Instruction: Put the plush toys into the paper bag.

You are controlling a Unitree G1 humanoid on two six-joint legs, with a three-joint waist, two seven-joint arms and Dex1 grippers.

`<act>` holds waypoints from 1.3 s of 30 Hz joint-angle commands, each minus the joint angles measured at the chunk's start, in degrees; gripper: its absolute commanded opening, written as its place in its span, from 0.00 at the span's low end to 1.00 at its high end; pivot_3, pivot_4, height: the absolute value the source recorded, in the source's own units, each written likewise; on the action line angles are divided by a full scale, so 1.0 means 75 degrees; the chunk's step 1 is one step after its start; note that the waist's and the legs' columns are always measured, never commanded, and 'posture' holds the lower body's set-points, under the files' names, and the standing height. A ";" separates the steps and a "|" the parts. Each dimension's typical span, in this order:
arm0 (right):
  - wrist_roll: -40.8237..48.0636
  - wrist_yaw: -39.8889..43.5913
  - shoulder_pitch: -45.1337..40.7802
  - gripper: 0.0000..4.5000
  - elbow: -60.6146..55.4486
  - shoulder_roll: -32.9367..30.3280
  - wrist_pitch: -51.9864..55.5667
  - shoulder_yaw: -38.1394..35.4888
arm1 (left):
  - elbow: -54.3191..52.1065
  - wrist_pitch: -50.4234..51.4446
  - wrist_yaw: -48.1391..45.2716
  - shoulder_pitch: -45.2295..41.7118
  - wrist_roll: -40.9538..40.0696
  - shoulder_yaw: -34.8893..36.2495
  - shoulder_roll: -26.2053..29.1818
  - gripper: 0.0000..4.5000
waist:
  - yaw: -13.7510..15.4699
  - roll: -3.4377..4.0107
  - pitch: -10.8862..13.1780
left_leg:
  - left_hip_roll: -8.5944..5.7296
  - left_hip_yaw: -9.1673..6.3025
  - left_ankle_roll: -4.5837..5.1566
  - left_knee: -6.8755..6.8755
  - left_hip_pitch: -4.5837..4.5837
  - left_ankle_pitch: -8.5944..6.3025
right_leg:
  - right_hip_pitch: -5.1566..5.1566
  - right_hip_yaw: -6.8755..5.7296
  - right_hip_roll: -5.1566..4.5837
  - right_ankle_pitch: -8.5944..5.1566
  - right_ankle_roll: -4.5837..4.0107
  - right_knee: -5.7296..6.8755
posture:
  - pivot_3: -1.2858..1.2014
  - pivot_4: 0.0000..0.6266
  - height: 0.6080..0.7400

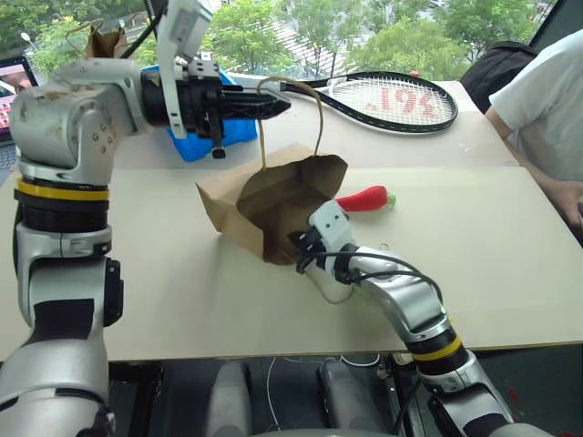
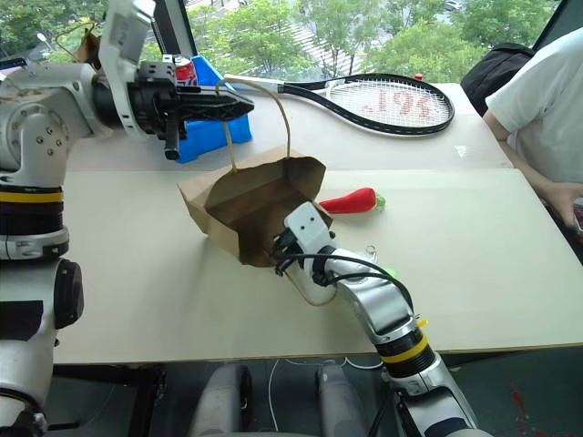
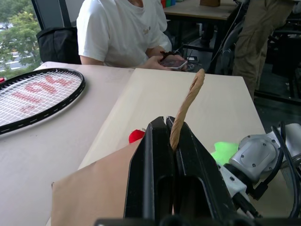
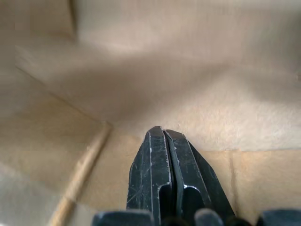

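Observation:
The paper bag lies on its side on the table with its mouth facing me. My left gripper is shut on one twisted loop handle and holds it up above the bag; the handle shows pinched between the fingers. My right gripper is shut, with its tips inside the bag's mouth at the lower rim. The red chili plush toy lies on the table just right of the bag. The light-green plush toy sits beside my right forearm, mostly hidden behind it.
A tennis racket lies across the far side of the table. A blue box sits behind my left gripper, and a narrower brown bag stands at the far left. A person in a white shirt sits at the right edge.

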 commanded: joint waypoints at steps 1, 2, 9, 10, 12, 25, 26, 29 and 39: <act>0.1017 0.0078 -0.0129 0.13 -0.1435 -0.0167 0.0845 -0.1276 | -0.0380 0.0006 0.0024 0.0000 -0.0130 0.0110 -0.0023 0.00 | 0.0001 0.0000 0.0000 | 0.0000 0.0000 0.0000 0.0000 -0.0001 0.0000 | -0.0001 0.0000 0.0000 0.0000 0.0000 0.0000 | 0.52 0.24 0.38; 0.1329 0.0191 -0.0076 0.16 -0.1825 -0.0372 0.1187 -0.1580 | -0.0394 0.0008 0.0004 0.0021 -0.0135 0.0108 -0.0029 0.00 | 0.0005 0.0000 0.0000 | 0.0000 -0.0001 0.0000 0.0000 -0.0001 0.0000 | 0.0000 -0.0002 0.0000 0.0000 0.0000 0.0000 | 0.52 0.24 0.38; 0.3507 0.0916 0.0369 0.71 -0.3418 -0.2255 0.3308 -0.3817 | -0.0404 -0.0001 -0.0093 0.0099 -0.0136 0.0083 -0.0069 0.00 | 0.0026 0.0001 0.0001 | -0.0001 -0.0001 0.0000 -0.0002 0.0000 0.0000 | 0.0003 -0.0001 -0.0001 0.0000 0.0000 -0.0004 | 0.52 0.24 0.38; 0.3696 0.0985 0.0478 0.77 -0.3489 -0.2562 0.3478 -0.4097 | -0.0402 -0.0005 -0.0100 0.0099 -0.0138 0.0080 -0.0087 0.00 | 0.0025 0.0000 0.0001 | 0.0000 -0.0001 0.0000 -0.0002 0.0000 0.0000 | 0.0005 -0.0002 -0.0001 0.0000 -0.0001 -0.0006 | 0.52 0.24 0.38; 0.3961 0.1094 0.0771 0.93 -0.3608 -0.3071 0.3782 -0.4489 | -0.0387 -0.0020 -0.0109 0.0088 -0.0128 0.0065 -0.0122 0.00 | 0.0021 0.0001 0.0001 | -0.0004 -0.0001 0.0001 -0.0002 0.0002 0.0001 | 0.0004 0.0002 -0.0002 0.0000 -0.0001 -0.0006 | 0.52 0.24 0.38; 0.2205 0.0119 0.3137 0.94 -0.2982 -0.3513 0.3100 -0.2216 | -0.0124 -0.0274 -0.0396 -0.0198 0.0024 -0.0059 -0.0247 0.00 | -0.0032 0.0000 0.0002 | -0.0013 -0.0004 0.0003 -0.0008 0.0013 0.0002 | 0.0009 0.0010 -0.0003 -0.0004 0.0009 -0.0012 | 0.52 0.24 0.38; 0.2155 0.0141 0.3227 0.85 -0.2981 -0.3547 0.3023 -0.2268 | -0.0099 -0.0300 -0.0428 -0.0217 0.0033 -0.0091 -0.0249 0.00 | -0.0026 0.0000 0.0001 | -0.0014 -0.0004 0.0004 -0.0008 0.0014 0.0002 | 0.0013 0.0010 -0.0003 -0.0012 0.0023 -0.0012 | 0.52 0.24 0.38; 0.2157 0.0310 0.3471 0.64 -0.3128 -0.3700 0.2794 -0.2852 | -0.0020 -0.0359 -0.0506 -0.0251 0.0067 -0.0192 -0.0284 0.00 | -0.0007 -0.0001 0.0001 | -0.0015 -0.0004 0.0003 -0.0007 0.0016 0.0002 | 0.0025 0.0010 -0.0003 -0.0032 0.0057 -0.0016 | 0.52 0.24 0.38; 0.3727 0.1823 0.2887 0.03 -0.3652 -0.5317 0.2815 -0.6312 | 0.0104 -0.0514 -0.0656 -0.0202 0.0171 -0.0398 -0.0697 0.00 | 0.0084 -0.0001 0.0003 | -0.0069 -0.0025 0.0005 0.0000 0.0013 0.0003 | 0.0057 0.0030 -0.0021 -0.0056 0.0083 -0.0019 | 0.52 0.24 0.38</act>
